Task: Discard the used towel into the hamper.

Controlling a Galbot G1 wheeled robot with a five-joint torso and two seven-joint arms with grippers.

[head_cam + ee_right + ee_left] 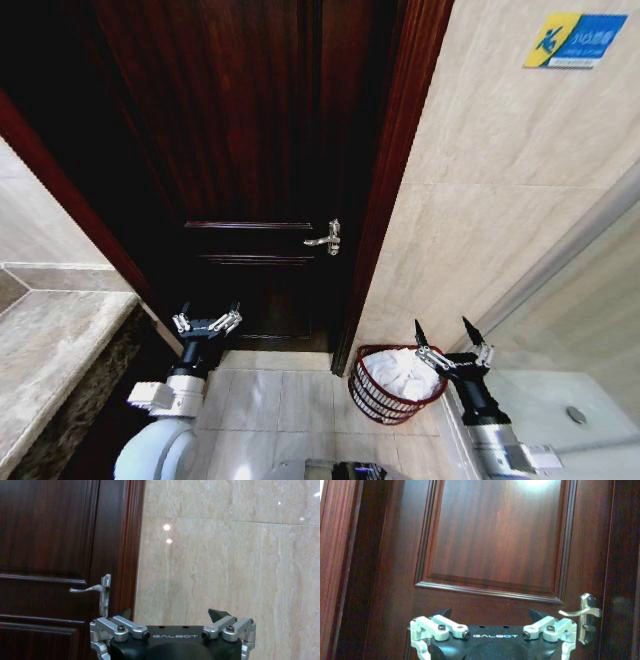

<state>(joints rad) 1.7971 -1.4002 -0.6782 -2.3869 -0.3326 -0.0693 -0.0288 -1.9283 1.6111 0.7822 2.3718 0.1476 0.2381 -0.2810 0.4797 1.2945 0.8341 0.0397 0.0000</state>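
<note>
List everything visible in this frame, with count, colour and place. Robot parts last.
Hamper: one, dark reddish-brown wire basket, on the floor by the door frame, at the foot of the beige wall.
Towel: one, white, lying inside the hamper.
Door: one, dark wood, panelled, straight ahead.
Door handle: one, silver lever, on the door's right edge.
Sign: one, blue and yellow, high on the wall.
Counter: one, beige stone, at the robot's left.
Left gripper: fingers open, empty, raised before the door.
Right gripper: fingers open, empty, just right of the hamper.
</note>
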